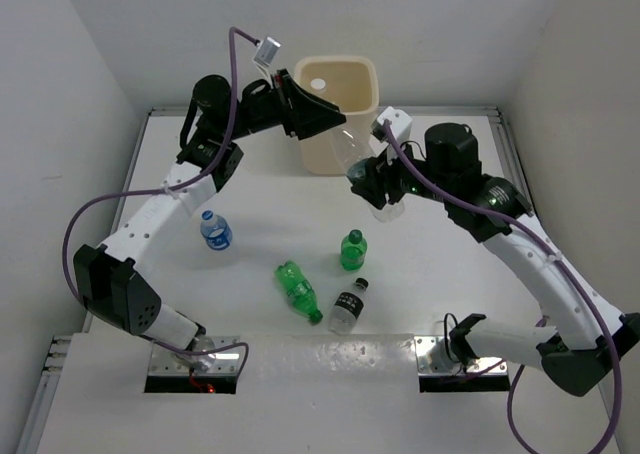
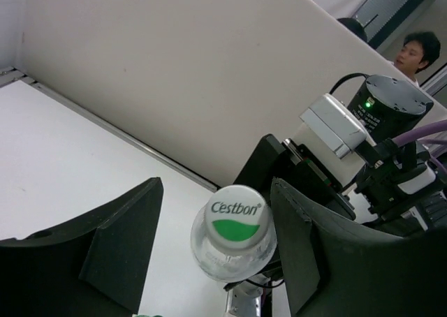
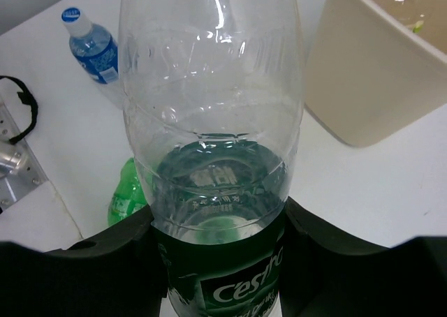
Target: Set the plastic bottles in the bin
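My right gripper [image 1: 383, 186] [image 3: 220, 261] is shut on a wide clear bottle [image 1: 352, 159] [image 3: 213, 121] with a dark green label and holds it in the air, cap pointing toward the cream bin [image 1: 340, 62]. My left gripper [image 1: 322, 124] [image 2: 216, 240] is open, with its fingers [image 2: 300, 240] on either side of the bottle's white and green cap [image 2: 236, 216]. The right finger is close to the cap. On the table are a blue-label bottle [image 1: 215, 230], an upright green bottle [image 1: 353, 249], a lying green bottle [image 1: 298, 289] and a dark-label bottle [image 1: 349, 306].
The bin [image 3: 370, 72] stands at the table's far edge against the white back wall. White walls close in the left and right sides. The right wrist view also shows the blue-label bottle [image 3: 94, 48] and a green bottle [image 3: 129, 198].
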Robot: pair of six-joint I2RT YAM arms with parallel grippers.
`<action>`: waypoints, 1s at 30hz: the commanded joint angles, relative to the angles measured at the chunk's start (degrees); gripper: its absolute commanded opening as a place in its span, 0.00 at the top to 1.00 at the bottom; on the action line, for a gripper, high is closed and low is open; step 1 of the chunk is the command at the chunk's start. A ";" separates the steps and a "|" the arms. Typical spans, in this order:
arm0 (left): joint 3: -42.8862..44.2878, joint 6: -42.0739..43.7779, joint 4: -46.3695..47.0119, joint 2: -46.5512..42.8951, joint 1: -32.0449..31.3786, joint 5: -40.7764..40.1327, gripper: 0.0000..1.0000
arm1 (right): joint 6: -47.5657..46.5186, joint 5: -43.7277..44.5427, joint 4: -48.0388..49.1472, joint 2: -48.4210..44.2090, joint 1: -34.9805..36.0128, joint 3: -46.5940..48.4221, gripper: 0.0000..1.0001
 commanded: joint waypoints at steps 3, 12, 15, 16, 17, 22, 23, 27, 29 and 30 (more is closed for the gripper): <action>0.72 -3.30 4.97 -0.20 1.13 -0.77 0.30 | 1.21 1.81 4.00 -2.03 -0.05 0.19 1.00; 1.33 -3.30 4.97 0.33 -0.01 -0.24 0.41 | 2.26 1.89 4.34 -1.06 -0.14 0.63 1.00; 0.73 -2.78 4.97 0.33 -1.06 -0.24 0.44 | 2.96 1.98 4.35 -0.36 -0.22 1.33 1.00; 0.72 -2.78 4.97 0.33 -1.07 -0.24 0.44 | 3.49 2.07 4.52 -0.10 -0.14 1.59 1.00; 0.72 -2.17 4.97 0.33 -1.59 -0.24 0.46 | 3.58 1.46 4.52 0.34 -0.05 1.60 1.00; 2.82 -0.94 4.27 1.56 -1.59 -0.24 0.68 | 4.37 1.45 4.78 0.78 0.48 1.16 0.89; 5.35 1.77 1.74 2.69 -0.99 -1.20 0.78 | 4.55 2.06 4.61 0.95 0.48 1.42 0.50; 14.75 12.66 -9.93 7.07 1.47 -8.03 0.96 | 4.99 5.40 2.51 1.83 -0.74 3.61 0.00; 22.58 15.49 -12.25 9.54 4.36 -11.39 0.98 | 4.55 6.20 0.05 2.53 -3.37 7.55 0.00; 25.04 17.33 -12.78 12.08 5.43 -13.23 0.98 | 4.63 6.81 -0.40 2.80 -6.09 8.44 0.00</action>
